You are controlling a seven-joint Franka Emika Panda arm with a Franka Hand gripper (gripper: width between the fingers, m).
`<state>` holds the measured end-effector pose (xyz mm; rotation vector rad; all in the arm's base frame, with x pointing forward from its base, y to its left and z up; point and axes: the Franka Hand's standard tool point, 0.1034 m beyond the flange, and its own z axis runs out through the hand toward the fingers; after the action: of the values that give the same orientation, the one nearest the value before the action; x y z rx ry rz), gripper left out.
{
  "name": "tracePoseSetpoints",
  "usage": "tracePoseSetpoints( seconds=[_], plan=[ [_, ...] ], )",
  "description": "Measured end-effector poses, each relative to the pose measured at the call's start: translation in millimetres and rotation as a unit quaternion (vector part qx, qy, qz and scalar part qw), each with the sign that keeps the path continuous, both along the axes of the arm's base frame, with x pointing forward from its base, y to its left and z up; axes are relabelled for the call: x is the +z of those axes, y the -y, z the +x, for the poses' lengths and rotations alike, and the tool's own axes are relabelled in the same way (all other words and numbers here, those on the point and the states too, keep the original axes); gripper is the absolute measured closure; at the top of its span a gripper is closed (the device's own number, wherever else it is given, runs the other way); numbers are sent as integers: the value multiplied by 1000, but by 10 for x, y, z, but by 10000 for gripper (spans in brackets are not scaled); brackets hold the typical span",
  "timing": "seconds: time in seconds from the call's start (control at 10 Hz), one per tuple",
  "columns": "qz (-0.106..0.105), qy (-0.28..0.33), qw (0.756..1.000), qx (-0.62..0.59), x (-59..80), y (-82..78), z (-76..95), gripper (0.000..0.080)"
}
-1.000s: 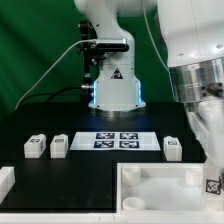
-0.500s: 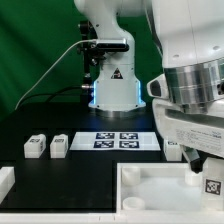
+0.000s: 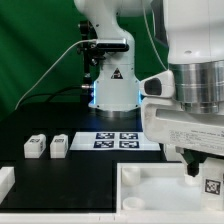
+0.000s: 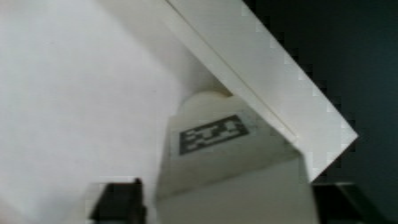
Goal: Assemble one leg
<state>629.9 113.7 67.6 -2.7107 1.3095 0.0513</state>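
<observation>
My gripper [image 3: 204,172] hangs over the back right corner of the large white tabletop [image 3: 150,186]. It is shut on a white leg [image 3: 212,184] whose tag shows just below the hand. In the wrist view the leg [image 4: 222,150] stands between the two dark fingers [image 4: 121,203], tag facing the camera, with the tabletop's raised rim [image 4: 267,70] behind it. My gripper [image 4: 228,208] is at the leg's upper part. Two more legs [image 3: 36,146] [image 3: 59,146] lie on the black table at the exterior view's left.
The marker board [image 3: 118,139] lies in the middle in front of the robot's base [image 3: 112,90]. A white block [image 3: 5,182] sits at the front left edge. My arm's bulky wrist fills the exterior view's right side.
My wrist has swung toward the exterior view's left and lower, and now hides a leg that lay to the right of the marker board. The held leg's tag has stayed in place.
</observation>
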Motion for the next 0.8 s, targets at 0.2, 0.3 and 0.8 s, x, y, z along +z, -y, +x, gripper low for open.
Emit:
tracePoseSetpoints(
  seconds=[0.2, 0.3, 0.8],
  plan=[
    [2, -12, 996, -90, -1, 1, -1, 508],
    [4, -16, 992, -122, -3, 0, -1, 508],
    [65, -32, 849, -524, -13, 17, -13, 508]
  ],
)
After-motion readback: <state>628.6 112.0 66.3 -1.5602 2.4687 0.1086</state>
